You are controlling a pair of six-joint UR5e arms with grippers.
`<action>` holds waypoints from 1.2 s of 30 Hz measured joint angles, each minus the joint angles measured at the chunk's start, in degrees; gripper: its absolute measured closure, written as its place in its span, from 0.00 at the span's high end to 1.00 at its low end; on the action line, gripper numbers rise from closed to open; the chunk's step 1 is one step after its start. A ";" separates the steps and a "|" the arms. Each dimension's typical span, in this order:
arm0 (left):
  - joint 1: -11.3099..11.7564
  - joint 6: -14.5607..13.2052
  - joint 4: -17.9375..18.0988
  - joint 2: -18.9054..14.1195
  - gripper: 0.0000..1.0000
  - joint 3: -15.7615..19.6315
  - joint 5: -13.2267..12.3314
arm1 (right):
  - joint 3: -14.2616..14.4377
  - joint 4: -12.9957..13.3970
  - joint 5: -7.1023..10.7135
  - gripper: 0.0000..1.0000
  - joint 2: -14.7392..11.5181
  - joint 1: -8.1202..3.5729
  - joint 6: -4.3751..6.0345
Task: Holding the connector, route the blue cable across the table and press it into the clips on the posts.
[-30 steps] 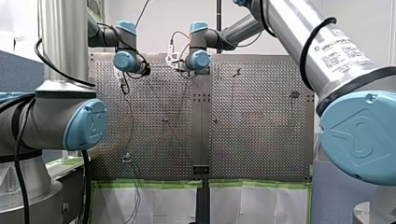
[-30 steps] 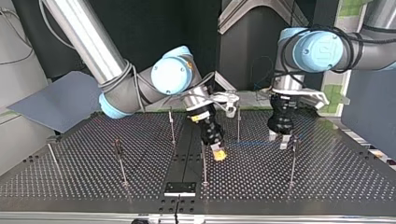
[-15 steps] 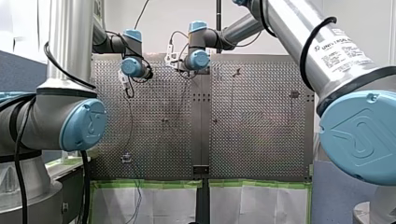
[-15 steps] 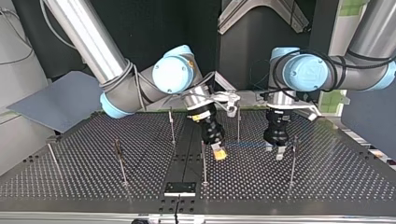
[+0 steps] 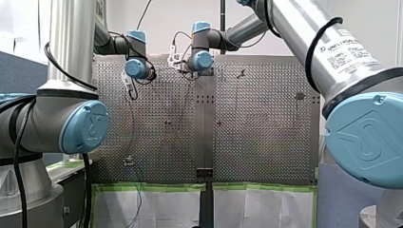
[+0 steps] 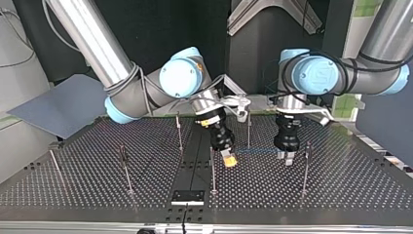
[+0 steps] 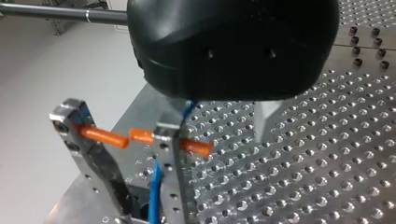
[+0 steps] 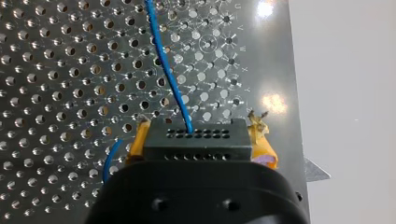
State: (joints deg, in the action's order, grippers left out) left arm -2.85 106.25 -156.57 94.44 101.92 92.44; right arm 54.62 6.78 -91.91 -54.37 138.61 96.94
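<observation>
**Right gripper** point(image 8: 201, 136): its yellow pads point(image 8: 264, 150) are clamped on the black connector point(image 8: 196, 144), one pad on each side. The blue cable point(image 8: 168, 74) leaves the connector's face and runs ahead of this claw over the perforated table point(image 8: 56, 70).

**Left gripper** point(image 6: 287, 157): it stands low, just beside a post point(image 6: 306, 168). I cannot tell whether it is apart or closed on the cable (its own body hides the contact in the left wrist view). Beneath it the cable drops past a clip point(image 7: 164, 136) with orange bars. It seems to be seated there, though the angle is poor.

**Risks:**
- The cable looks nearly taut between the claws. A hard pull by my right arm could drag it out of the clip or bend the thin post.
- A twist of the connector could kink the cable where it exits.

**Containers:** none in view. The clip is the only holder, and it appears to hold the cable alone.
</observation>
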 joint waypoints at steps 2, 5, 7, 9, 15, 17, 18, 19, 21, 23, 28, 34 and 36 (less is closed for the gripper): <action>-0.06 -0.35 -0.13 0.00 0.26 0.05 0.84 | 0.00 0.00 0.00 0.00 0.00 -0.01 0.00; -0.11 -0.65 -0.13 0.01 0.08 0.08 2.38 | 0.00 0.00 0.00 0.00 0.00 0.00 0.00; -0.17 -0.71 -0.13 0.00 0.00 0.08 3.12 | 0.00 0.00 0.01 0.00 0.00 0.00 0.00; -0.25 -0.68 -0.16 0.03 0.00 0.09 3.46 | 0.00 0.00 0.00 0.00 0.00 0.00 0.00; -0.39 -0.57 -0.23 -0.01 0.00 0.10 3.71 | 0.01 0.00 0.00 0.00 0.00 0.00 0.00; -0.40 -0.55 -0.23 -0.01 0.00 0.10 3.73 | 0.00 0.00 0.00 0.00 0.00 0.00 0.00; -0.40 -0.54 -0.23 -0.01 0.00 0.10 3.74 | 0.01 0.00 0.00 0.00 0.00 0.00 0.00; -0.41 -0.54 -0.24 -0.01 0.00 0.10 3.75 | 0.01 0.00 0.00 0.00 0.00 0.00 0.00; -0.41 -0.46 -0.24 -0.02 0.00 0.10 3.75 | 0.00 0.00 0.00 0.00 0.00 0.00 0.00; -0.42 -0.33 -0.24 0.01 0.00 0.10 3.75 | 0.00 0.00 0.00 0.00 0.00 0.00 0.00; -0.42 -0.05 -0.41 0.02 0.00 0.10 3.74 | 0.00 0.00 0.00 0.00 0.00 0.00 0.00; -0.42 0.27 -0.51 0.05 0.00 0.10 3.76 | 0.00 0.00 0.00 0.00 0.00 0.00 0.00; -0.40 0.52 -0.44 0.03 0.00 0.10 3.79 | 0.00 0.00 0.00 0.00 0.00 0.00 0.00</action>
State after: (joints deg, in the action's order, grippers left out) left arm -3.25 106.77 -157.01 94.48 102.02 96.22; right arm 54.62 6.78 -91.91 -54.37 138.61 96.94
